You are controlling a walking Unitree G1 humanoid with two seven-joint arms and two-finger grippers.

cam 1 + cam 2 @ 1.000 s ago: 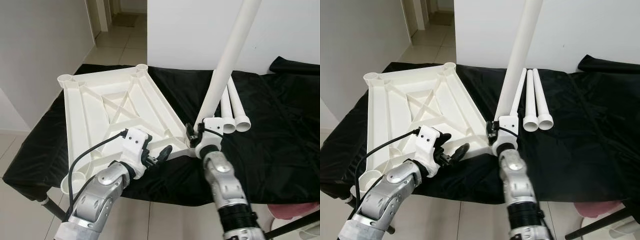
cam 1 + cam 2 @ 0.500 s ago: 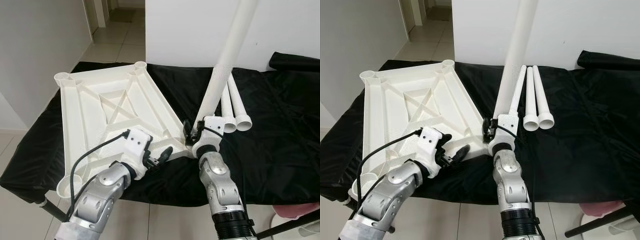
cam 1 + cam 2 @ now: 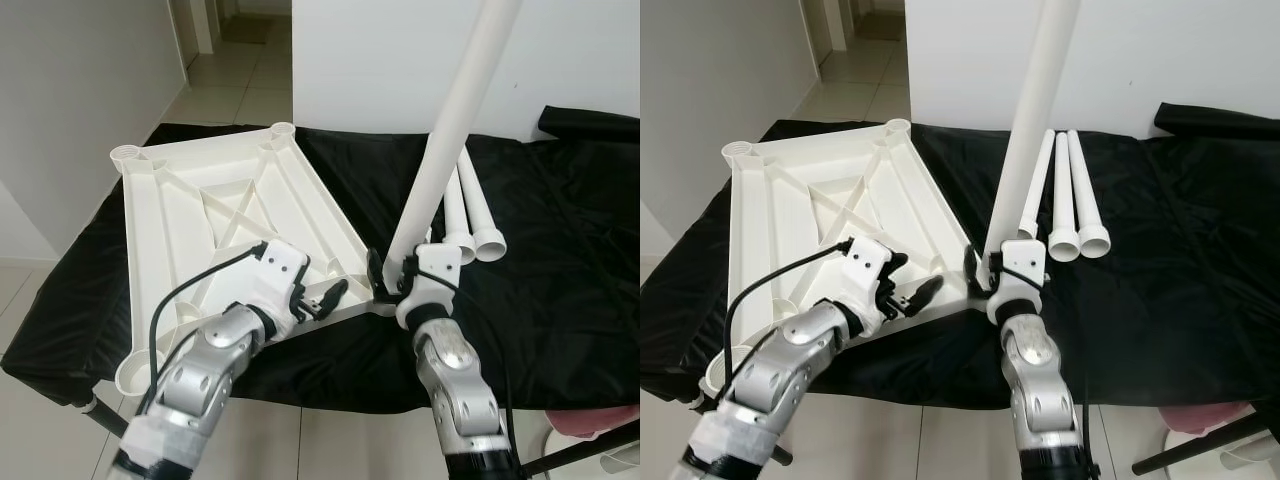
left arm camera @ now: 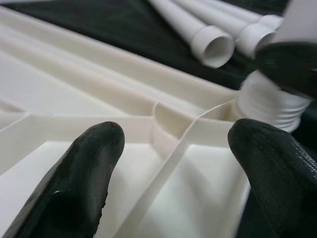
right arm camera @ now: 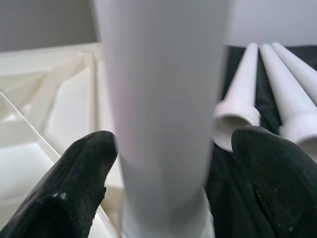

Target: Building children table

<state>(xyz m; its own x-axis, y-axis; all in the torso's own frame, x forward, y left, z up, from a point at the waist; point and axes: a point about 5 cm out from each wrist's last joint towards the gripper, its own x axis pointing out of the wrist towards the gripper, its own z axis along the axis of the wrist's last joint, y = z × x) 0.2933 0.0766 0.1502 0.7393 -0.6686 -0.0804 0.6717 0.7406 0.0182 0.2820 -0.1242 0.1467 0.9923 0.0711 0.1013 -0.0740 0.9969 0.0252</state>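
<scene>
While upside down on black-draped worktop (image 3: 560, 260):
Tabletop (image 3: 215, 225): white ribbed plastic, left of centre.
Standing leg (image 3: 450, 135): white tube in near corner socket, top cut off.
Spare legs (image 3: 475, 215): three, lying centre-right.
Right gripper (image 3: 998, 275): jaws apart around standing leg.
Left gripper (image 3: 325, 297): jaws apart over tabletop rib.
Writing: none legible.

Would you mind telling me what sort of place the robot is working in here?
Probably a room in a home, used as an assembly spot: a tiled floor runs to a doorway past plain white walls, and a work table under a black cloth holds an upside-down white tabletop and loose legs.
</scene>
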